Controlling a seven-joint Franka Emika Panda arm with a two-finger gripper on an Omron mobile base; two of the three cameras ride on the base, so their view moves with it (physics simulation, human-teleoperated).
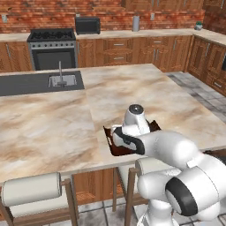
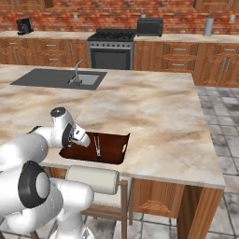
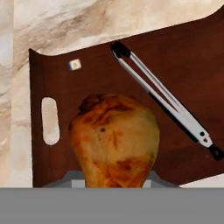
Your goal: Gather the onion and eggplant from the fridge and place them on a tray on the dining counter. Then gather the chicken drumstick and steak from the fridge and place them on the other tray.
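While over tray (image 3: 183, 65), golden-brown, darker-topped chicken drumstick (image 3: 114, 140).

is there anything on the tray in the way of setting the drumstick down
Partly. A pair of silver tongs lies diagonally across the tray, to one side of the chicken drumstick held in the gripper. The tray surface right below the drumstick looks bare, near the handle slot.

You see the drumstick (image 3: 114, 140) with a glossy, mottled golden-brown skin. The tray (image 3: 183, 65) is smooth, matt dark brown wood. At its 2 o'clock, the tongs (image 3: 164, 99) look like polished metal with black tips. The counter (image 1: 48, 128) is smooth veined beige stone.
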